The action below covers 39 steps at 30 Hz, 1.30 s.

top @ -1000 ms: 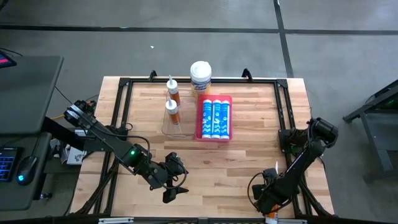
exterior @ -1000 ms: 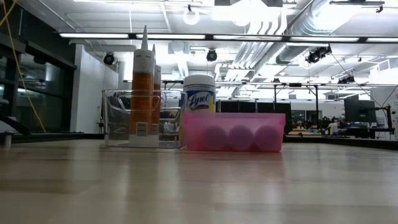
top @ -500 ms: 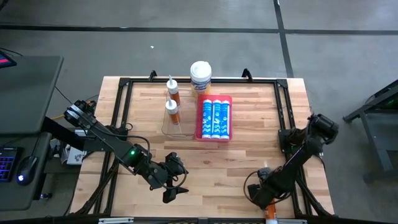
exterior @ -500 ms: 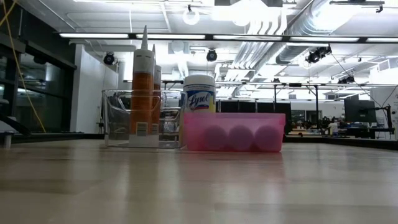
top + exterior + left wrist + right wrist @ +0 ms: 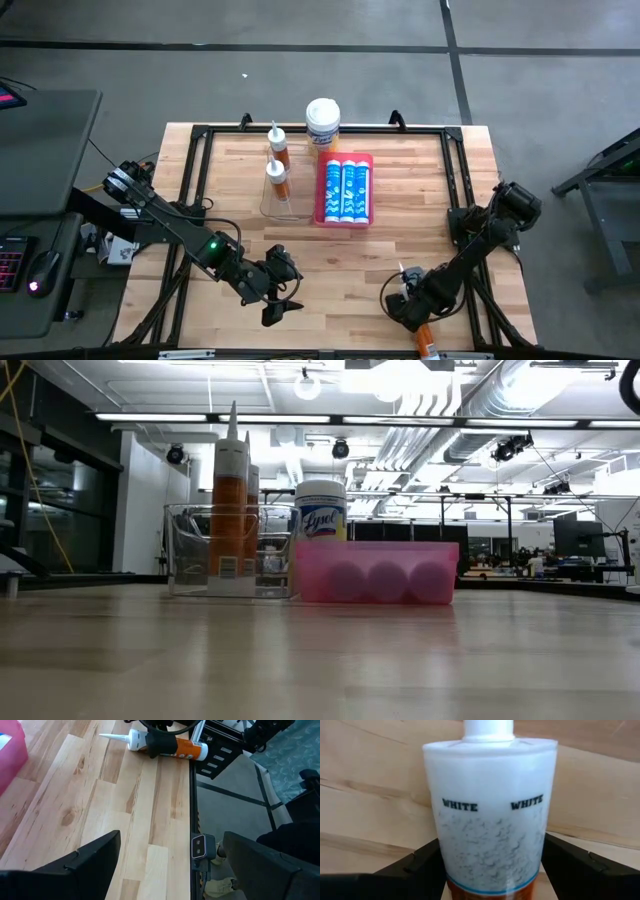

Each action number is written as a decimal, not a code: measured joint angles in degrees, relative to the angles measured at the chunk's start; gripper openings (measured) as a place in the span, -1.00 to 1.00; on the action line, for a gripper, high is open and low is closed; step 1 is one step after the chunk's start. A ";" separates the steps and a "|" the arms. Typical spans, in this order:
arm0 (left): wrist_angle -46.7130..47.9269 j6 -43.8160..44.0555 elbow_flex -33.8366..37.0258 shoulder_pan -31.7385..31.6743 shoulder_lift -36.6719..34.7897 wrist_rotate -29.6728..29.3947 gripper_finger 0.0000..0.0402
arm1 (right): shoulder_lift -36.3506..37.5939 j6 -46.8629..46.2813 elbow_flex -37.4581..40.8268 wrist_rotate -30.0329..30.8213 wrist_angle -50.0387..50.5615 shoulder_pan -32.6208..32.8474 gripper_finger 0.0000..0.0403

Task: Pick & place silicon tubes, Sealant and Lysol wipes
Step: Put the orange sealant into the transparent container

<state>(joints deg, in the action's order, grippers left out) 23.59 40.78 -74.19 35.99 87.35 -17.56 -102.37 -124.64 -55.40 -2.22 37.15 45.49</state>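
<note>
Sealant cartridge (image 5: 167,747) lying at table's (image 5: 340,260) near edge, right gripper (image 5: 408,305) open around it; left gripper (image 5: 280,300) spread wide, empty.

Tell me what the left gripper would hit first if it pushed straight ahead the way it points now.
Probably the sealant cartridge lying on the table with the right gripper open around it. The bare wood between it and the open left gripper looks free, though depth is hard to judge.
</note>
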 joint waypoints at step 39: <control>0.02 0.02 0.00 0.00 0.00 -0.02 0.72 | 1.28 12.70 2.41 3.03 -3.22 0.92 0.01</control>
<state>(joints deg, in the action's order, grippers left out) 23.62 40.79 -74.19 35.99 87.35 -17.58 -101.09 -111.94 -52.99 0.82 33.93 46.41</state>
